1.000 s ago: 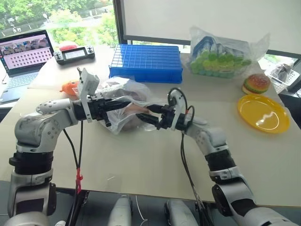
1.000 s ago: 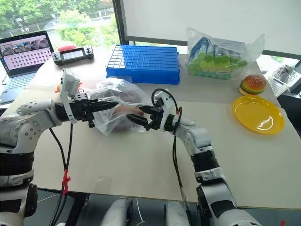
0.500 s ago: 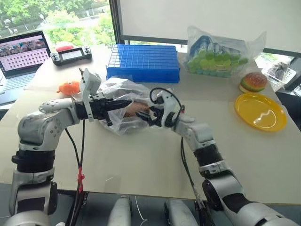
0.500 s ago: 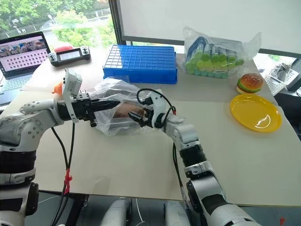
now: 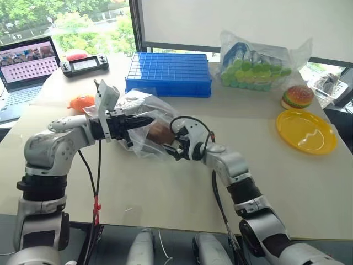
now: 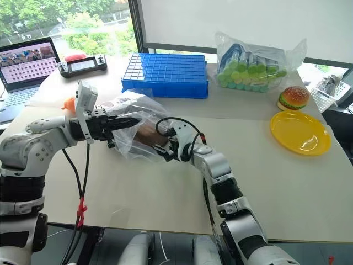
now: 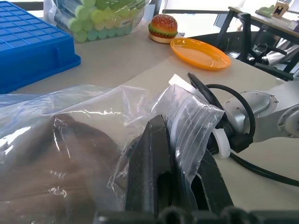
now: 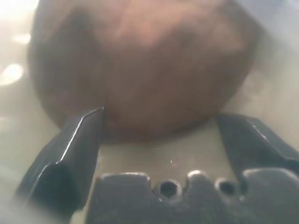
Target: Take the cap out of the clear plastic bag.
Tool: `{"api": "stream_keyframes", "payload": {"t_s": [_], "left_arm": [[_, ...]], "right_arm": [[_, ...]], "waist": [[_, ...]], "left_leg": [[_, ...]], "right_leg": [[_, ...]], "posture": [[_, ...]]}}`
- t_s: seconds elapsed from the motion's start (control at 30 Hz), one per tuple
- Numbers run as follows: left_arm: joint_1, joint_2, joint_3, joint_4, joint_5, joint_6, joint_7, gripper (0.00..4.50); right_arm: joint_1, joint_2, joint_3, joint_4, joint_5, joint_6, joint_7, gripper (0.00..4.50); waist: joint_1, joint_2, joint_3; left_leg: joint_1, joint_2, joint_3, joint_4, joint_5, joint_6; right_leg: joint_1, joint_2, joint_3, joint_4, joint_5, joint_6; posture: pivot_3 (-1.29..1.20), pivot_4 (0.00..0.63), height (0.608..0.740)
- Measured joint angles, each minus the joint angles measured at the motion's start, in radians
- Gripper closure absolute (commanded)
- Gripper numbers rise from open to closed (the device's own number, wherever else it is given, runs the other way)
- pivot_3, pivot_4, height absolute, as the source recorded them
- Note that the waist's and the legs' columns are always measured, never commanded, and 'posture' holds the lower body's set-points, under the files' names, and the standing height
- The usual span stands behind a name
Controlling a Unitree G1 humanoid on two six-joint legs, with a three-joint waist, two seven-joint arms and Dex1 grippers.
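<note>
**A:** While I've got both arms on it, status: left gripper [image 5: 144, 120] has its jaws pressed together, pinching a fold of the clear plastic bag [image 5: 135, 105], holding that side up off the surface [image 5: 165, 199].

**B:** Right side?

**A:** Right gripper [image 6: 161, 147] is at the bag's mouth, jaws spread wide. From the right wrist view the two fingers [image 8: 70, 149] flank the near edge of the cap [image 8: 140, 70], one on each side. I can't tell if either is touching the fabric.

**B:** Cap location?

**A:** Inside the bag, brown lump showing through the plastic, just ahead of the right gripper. Bag plus cap sit toward the left half of the surface, nearer the far edge than the near one, just in front of the blue crate [image 5: 168, 73].

**B:** Anything crowding it?

**A:** Orange toy [image 5: 81, 102] just beside the bag on the left-edge side. Yellow plate [image 5: 306, 131] and toy burger [image 5: 298, 96] are well apart, over by the right edge. Puffy bag of green and blue items [image 5: 259, 58] at the far edge, right of the crate. Laptop [image 5: 26, 61] and a handheld controller [image 5: 84, 64] at the far left corner.
</note>
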Motion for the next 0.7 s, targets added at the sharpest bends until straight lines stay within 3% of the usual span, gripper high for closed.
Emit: {"api": "stream_keyframes", "payload": {"t_s": [0.43, 0.7], "left_arm": [[-0.014, -0.001, -0.002, 0.021, 0.024, -0.005, -0.002, 4.49], [-0.021, -0.001, -0.002, 0.025, 0.032, -0.005, -0.012, 4.49]], "right_arm": [[0.033, 0.047, 0.038, -0.010, -0.075, -0.052, -0.041, 0.00], [-0.007, -0.089, 0.216, -0.023, -0.306, -0.307, -0.014, 0.00]], "waist": [[-0.007, 0.000, 0.000], [-0.007, 0.000, 0.000]], "left_leg": [[0.001, 0.000, 0.000, 0.000, 0.000, 0.000], [0.001, 0.000, 0.000, 0.000, 0.000, 0.000]], "right_leg": [[0.001, 0.000, 0.000, 0.000, 0.000, 0.000], [0.000, 0.000, 0.000, 0.000, 0.000, 0.000]], "posture": [[0.00, 0.150, 0.729], [0.00, 0.150, 0.729]]}}
